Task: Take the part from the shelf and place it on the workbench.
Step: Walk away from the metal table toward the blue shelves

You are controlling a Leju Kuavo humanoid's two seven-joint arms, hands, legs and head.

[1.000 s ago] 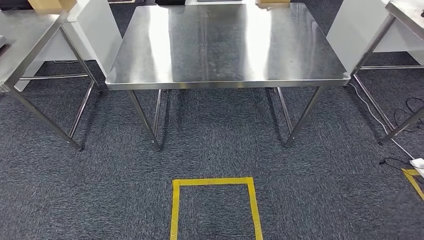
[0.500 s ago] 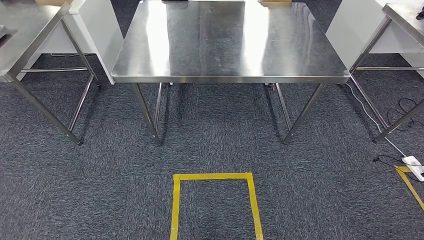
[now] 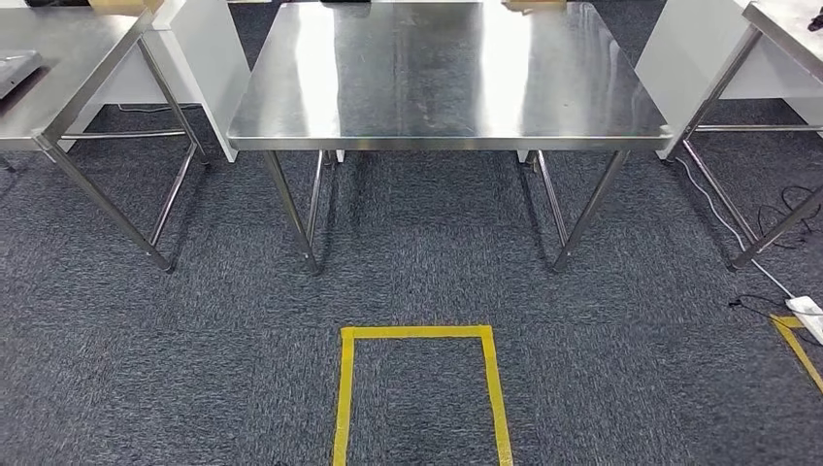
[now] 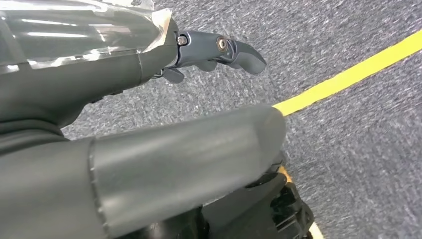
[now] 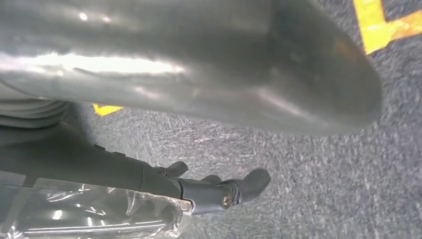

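Left hand (image 4: 219, 52) and right hand (image 5: 219, 191) hang over the carpet (image 3: 194, 369), each with clear film (image 4: 74, 30) wrapped on the hand itself. Neither hand grips anything. The workbench (image 3: 446, 141) spans the upper centre. A loose hold while walking could drop it short.

A workshop or robot test lab. Stainless-steel workbenches (image 3: 446, 78) stand on grey carpet (image 3: 194, 369), a yellow tape outline (image 3: 417, 333) marks the floor, and cables (image 3: 776, 209) trail along one side.
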